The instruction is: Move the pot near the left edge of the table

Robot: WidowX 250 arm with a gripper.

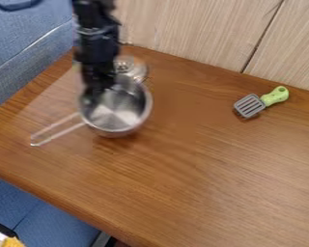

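On the wooden table's upper left, here's the steel saucepan, handle angled down-left, wood showing before the edge; black gripper at its rim, grip impossible to tell; slotted turner right, panelled wall behind.

The table is brown wood with wavy lines in it. One of its corners points to 11 o'clock. From 11 to 2 o'clock, behind the table, stands a pale wooden wall. A thin dark line runs down it at 1 o'clock. Soft blue cloth is at 10 o'clock, and more blue cloth is at 7 o'clock, past the table's edge. The light is soft, with a pale shine on the wood toward 4 o'clock.
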